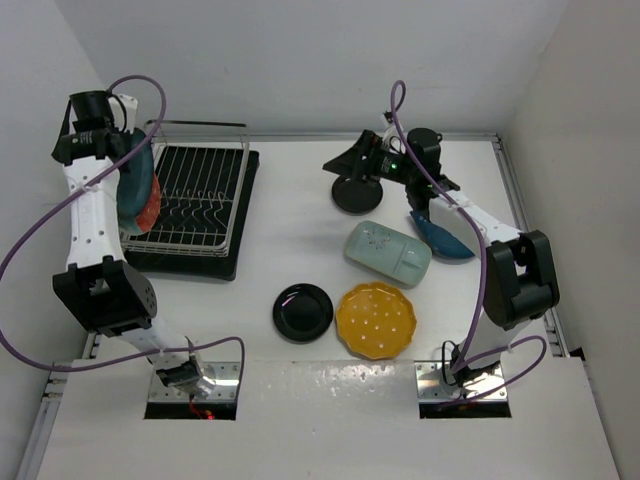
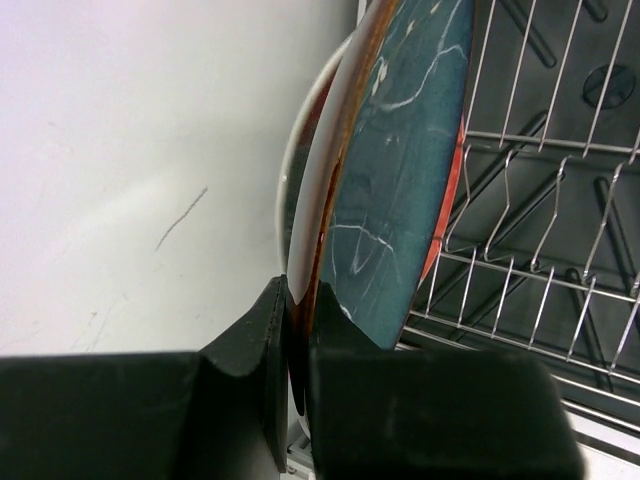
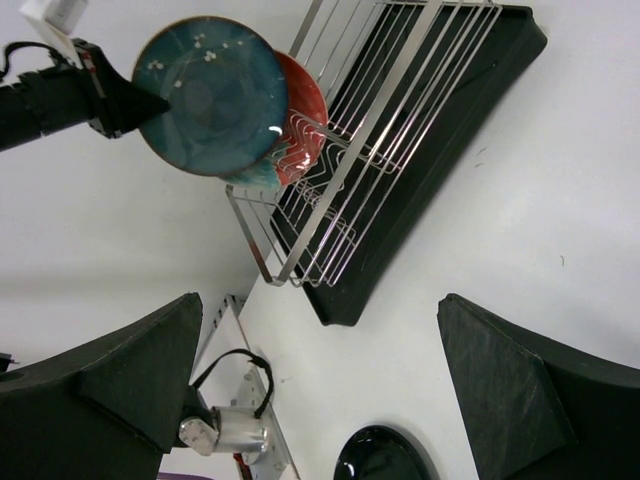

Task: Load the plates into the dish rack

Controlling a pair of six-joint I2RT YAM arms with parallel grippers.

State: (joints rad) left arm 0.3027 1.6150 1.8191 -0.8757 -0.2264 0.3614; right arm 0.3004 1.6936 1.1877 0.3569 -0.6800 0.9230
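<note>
Left fingers (image 2: pixel 250 350) pinch the rim of a round teal glazed plate (image 2: pixel 400 180), held upright at the edge of the wire dish rack (image 2: pixel 540 260). Right fingers (image 3: pixel 130 380) are spread wide above the table (image 3: pixel 560 200). From above, a black round plate (image 1: pixel 302 311) and a yellow round plate (image 1: pixel 375 320) lie flat on the table.

The teal round ceramic plate (image 3: pixel 210 95) has white flecks, white veining and a brown rim. The round red-orange plate (image 3: pixel 303 115) is plain. The wire dish rack (image 1: pixel 200 190) is chrome. The drip tray (image 1: pixel 180 266) is black. The pale green oblong dish (image 1: pixel 388 252) has faint darker markings. The yellow scalloped plate (image 1: pixel 375 320) is dotted with white. The small round plate (image 1: pixel 303 311) is glossy black. The dark blue plate (image 1: pixel 442 236) shows no pattern. The table (image 1: pixel 300 240) is white.
</note>
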